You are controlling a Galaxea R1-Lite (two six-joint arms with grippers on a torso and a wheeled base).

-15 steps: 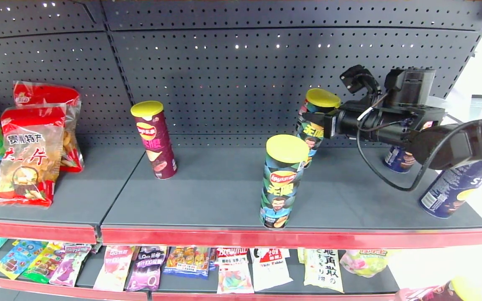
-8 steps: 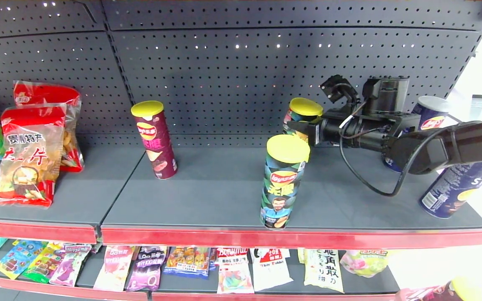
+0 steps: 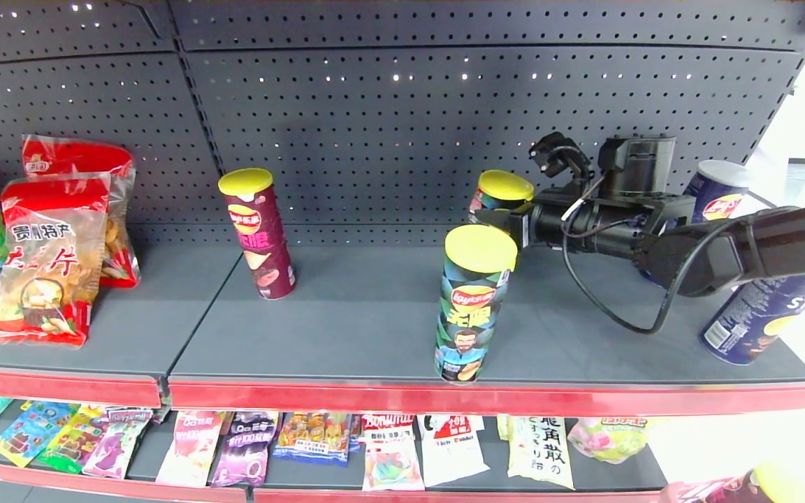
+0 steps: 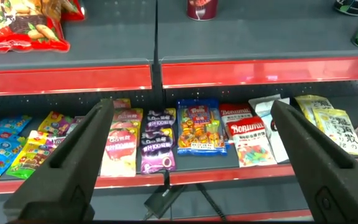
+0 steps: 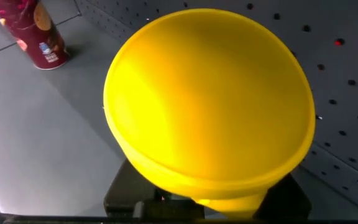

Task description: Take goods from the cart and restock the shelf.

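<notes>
right gripper (image 3: 495, 212) at the back of the shelf (image 3: 346, 314), fingers clamped on the sides of a yellow-lidded can (image 3: 505, 187) just under the lid. can upright, near the pegboard (image 3: 388, 140), right behind the front can (image 3: 471, 300); its base is hidden, can't tell if it's touching the shelf. maroon can (image 3: 257, 234) well to its left. left gripper (image 4: 191, 109) fingers (image 4: 67, 168) spread wide, empty, facing the packets (image 4: 194, 127) on the lower shelf (image 4: 241, 175)

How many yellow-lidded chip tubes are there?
4: a maroon tube back left on the grey shelf, a teal tube at its front edge, a third tube held in the right gripper behind it, a dark red one below the shelf at the bottom right. More may be hidden.
</notes>
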